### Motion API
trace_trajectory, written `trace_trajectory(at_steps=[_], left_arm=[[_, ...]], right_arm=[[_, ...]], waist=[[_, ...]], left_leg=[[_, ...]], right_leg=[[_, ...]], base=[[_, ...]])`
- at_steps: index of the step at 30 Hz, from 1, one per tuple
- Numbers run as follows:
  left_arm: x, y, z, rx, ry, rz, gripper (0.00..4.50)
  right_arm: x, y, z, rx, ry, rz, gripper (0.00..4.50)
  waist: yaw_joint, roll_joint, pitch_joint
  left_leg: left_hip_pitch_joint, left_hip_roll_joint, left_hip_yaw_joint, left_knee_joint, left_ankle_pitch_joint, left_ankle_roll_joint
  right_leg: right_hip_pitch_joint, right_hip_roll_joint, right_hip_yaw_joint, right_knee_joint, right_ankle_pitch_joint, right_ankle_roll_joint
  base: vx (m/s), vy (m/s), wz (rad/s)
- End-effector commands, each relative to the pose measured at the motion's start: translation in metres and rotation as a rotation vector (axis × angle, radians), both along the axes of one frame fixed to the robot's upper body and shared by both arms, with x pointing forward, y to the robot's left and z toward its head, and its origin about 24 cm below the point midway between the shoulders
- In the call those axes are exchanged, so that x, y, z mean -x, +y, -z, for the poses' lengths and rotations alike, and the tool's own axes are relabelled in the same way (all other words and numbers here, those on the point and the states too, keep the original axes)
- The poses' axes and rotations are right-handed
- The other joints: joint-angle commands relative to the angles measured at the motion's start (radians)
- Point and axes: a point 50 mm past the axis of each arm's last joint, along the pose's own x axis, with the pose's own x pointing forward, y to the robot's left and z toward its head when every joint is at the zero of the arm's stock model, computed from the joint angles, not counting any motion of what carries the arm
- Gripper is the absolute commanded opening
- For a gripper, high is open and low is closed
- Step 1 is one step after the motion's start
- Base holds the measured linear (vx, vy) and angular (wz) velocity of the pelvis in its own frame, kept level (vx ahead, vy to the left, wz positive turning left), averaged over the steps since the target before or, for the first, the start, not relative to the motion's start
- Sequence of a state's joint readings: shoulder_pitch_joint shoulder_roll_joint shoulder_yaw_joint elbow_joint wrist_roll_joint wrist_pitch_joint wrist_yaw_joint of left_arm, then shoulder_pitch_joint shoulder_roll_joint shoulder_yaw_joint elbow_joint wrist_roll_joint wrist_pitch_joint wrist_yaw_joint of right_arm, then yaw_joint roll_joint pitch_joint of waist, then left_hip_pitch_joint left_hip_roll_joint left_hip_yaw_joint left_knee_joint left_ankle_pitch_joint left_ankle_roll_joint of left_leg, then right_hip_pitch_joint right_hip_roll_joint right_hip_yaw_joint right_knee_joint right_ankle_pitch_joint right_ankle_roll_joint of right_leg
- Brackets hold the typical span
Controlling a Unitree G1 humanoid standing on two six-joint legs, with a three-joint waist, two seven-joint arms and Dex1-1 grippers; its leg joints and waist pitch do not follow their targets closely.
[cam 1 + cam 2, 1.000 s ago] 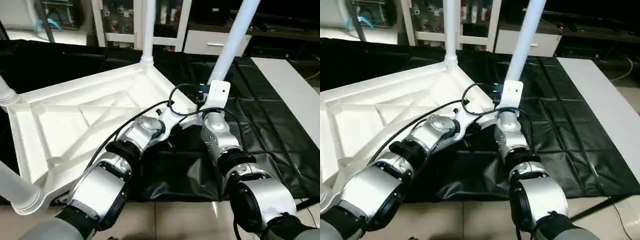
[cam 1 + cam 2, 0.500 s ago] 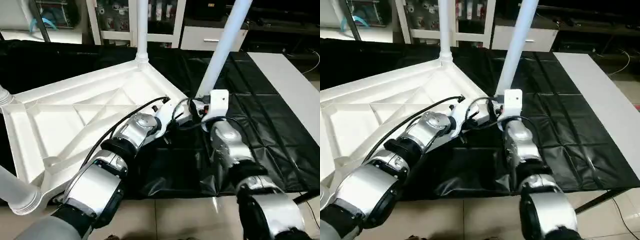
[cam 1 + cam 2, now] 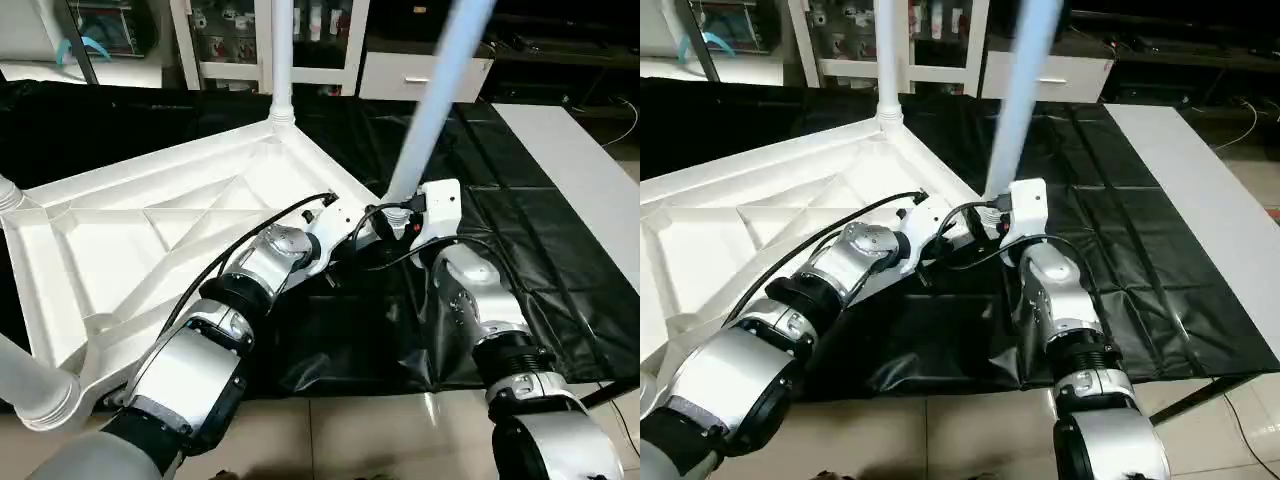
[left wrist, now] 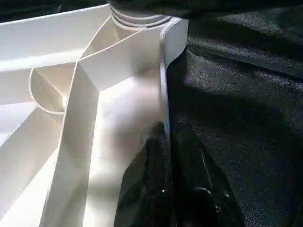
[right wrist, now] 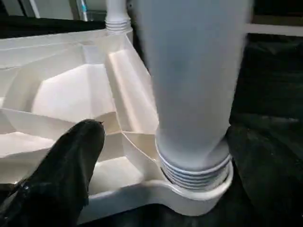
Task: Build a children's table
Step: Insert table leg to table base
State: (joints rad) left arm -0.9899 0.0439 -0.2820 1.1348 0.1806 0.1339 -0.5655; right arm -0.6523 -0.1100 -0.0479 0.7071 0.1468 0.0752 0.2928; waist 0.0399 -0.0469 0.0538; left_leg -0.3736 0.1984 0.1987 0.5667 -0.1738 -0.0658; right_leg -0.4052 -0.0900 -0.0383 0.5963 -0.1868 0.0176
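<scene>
The children's table top [image 3: 150, 230] lies upside down on the black-draped work table, ribbed underside up. White legs stand in its corner sockets: one at the far corner [image 3: 281, 50], one leaning and blurred at the near right corner [image 3: 430, 110], one at the near left [image 3: 30, 385]. My left gripper [image 4: 165, 130] is shut on the top's thin rim, beside the right socket. My right gripper [image 3: 392, 222] is open at the base of the leaning leg [image 5: 189, 94]; its one visible finger [image 5: 71, 175] stands apart from that leg.
The black cloth [image 3: 520, 250] covers the work table, ending at a front edge over the tiled floor [image 3: 350, 440]. A white panel [image 3: 585, 170] lies at the right. White cabinets [image 3: 330, 40] stand behind the table.
My right gripper has opened and come off the near right leg, and that arm has drawn back a little. The leg now looks blurred. My left gripper stays shut on the rim.
</scene>
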Motion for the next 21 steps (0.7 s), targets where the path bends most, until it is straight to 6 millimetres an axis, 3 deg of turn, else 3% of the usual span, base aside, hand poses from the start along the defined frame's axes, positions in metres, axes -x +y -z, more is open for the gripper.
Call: trace_trajectory(at_steps=[1,9,21], left_arm=[[-0.0045,0.0026,-0.0081,-0.011,-0.038,0.009,0.00],[-0.0048,0.0032,-0.0087,-0.013,-0.040,0.010,0.00],[0.0008,0.0016,-0.0031,-0.026,-0.036,0.083,0.00]], right_arm=[[0.0016,-0.0029,-0.0016,0.010,-0.003,0.001,4.41],[-0.0018,-0.0098,-0.0105,0.024,-0.060,0.074,4.41],[0.0041,-0.0081,-0.0035,0.037,-0.052,0.042,4.41]], waist=[[0.016,0.003,-0.073],[0.021,0.002,-0.076],[0.034,0.002,-0.077]], left_leg=[[0.018,0.028,-0.009,-0.046,-0.077,0.123],[0.019,0.026,-0.008,-0.042,-0.055,0.128],[0.019,0.026,-0.009,-0.039,-0.047,0.134]], right_leg=[[0.059,-0.049,0.029,-0.040,0.120,-0.330],[0.060,-0.048,0.029,-0.036,0.150,-0.337],[0.062,-0.049,0.028,-0.032,0.164,-0.335]], base=[[0.000,0.000,0.00],[0.000,0.000,0.00],[0.000,0.000,0.00]])
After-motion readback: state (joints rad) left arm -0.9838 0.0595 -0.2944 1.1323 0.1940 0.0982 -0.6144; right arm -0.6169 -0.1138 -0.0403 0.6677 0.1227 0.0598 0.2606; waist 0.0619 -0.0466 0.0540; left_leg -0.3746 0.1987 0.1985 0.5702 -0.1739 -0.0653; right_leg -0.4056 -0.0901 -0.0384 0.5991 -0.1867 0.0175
